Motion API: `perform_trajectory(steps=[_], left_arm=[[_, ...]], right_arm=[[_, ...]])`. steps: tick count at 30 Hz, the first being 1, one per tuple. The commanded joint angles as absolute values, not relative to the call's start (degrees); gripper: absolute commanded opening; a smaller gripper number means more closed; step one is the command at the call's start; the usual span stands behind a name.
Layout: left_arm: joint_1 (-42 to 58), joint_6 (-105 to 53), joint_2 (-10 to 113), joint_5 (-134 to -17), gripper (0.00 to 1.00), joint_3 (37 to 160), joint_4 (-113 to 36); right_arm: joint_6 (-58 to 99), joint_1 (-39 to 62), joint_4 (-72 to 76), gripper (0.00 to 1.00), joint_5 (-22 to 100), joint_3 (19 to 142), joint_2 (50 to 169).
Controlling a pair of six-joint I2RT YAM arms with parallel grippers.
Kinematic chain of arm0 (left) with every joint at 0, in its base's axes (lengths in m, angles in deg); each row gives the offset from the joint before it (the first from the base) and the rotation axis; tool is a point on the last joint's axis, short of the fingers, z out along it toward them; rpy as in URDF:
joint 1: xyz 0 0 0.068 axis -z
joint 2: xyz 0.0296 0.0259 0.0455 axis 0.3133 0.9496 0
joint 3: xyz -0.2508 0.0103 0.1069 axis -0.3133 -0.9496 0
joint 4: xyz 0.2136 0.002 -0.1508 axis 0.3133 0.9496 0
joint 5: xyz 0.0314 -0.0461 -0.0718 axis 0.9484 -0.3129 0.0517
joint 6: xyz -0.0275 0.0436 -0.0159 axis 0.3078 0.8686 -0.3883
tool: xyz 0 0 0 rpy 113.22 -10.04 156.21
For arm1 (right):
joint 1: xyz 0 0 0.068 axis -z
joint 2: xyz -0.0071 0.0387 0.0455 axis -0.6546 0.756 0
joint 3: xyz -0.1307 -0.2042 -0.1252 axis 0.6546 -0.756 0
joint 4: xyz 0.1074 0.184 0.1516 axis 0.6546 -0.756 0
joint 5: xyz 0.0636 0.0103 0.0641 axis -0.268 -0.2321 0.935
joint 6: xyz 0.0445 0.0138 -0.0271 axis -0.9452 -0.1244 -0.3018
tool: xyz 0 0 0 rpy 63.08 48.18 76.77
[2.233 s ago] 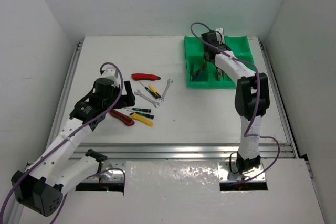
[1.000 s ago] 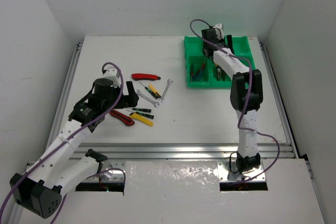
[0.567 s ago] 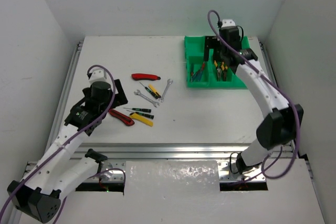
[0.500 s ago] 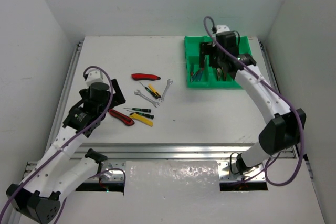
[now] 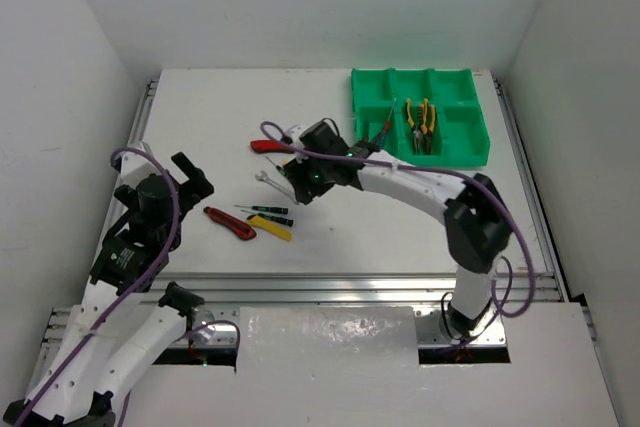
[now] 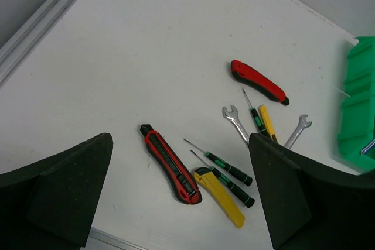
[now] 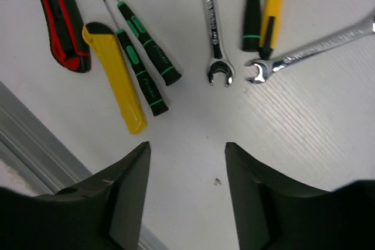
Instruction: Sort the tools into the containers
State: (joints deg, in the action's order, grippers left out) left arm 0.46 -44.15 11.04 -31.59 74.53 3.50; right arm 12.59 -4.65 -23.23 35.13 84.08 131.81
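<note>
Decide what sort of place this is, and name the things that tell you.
Most likely a robot lab work cell: a white table boxed in by bare white walls, a left arm and right arm mounted at its near edge, and hand tools laid near a green tray.

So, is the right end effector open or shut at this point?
Open: the right end effector shows its fingers spread apart, bare table between them, nothing held.

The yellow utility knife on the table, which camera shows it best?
The right wrist view: the yellow utility knife lies whole, large and sharp, beside two green-handled screwdrivers. The left wrist view shows it whole but smaller. The top external view shows only a small yellow sliver.
</note>
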Motion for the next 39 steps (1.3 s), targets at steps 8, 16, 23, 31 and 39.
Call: perform_trajectory(steps=[8, 16, 23, 31, 39], left_arm=[[-0.16, -41.20, 11.10, -36.79, 1.00, 75.12, -0.96], [-0.16, -39.88, 13.22, -40.13, 1.00, 74.95, -1.84], [-0.16, -38.82, 14.27, -42.69, 1.00, 74.68, -2.80], [-0.16, -38.47, 13.92, -43.48, 1.00, 74.50, -3.07], [-0.16, -38.47, 13.65, -43.65, 1.00, 74.42, -3.16]], right_arm=[[22.23, -11.85, -30.71, 0.47, 33.40, 104.78, 151.96], [23.20, -12.11, -29.49, 0.41, 32.18, 104.44, 156.88], [23.46, -12.11, -28.96, 0.34, 28.84, 103.38, 159.34], [22.93, -12.11, -27.21, 0.19, 29.54, 96.89, 152.77], [23.64, -11.15, -25.71, 0.11, 30.33, 88.45, 134.07]])
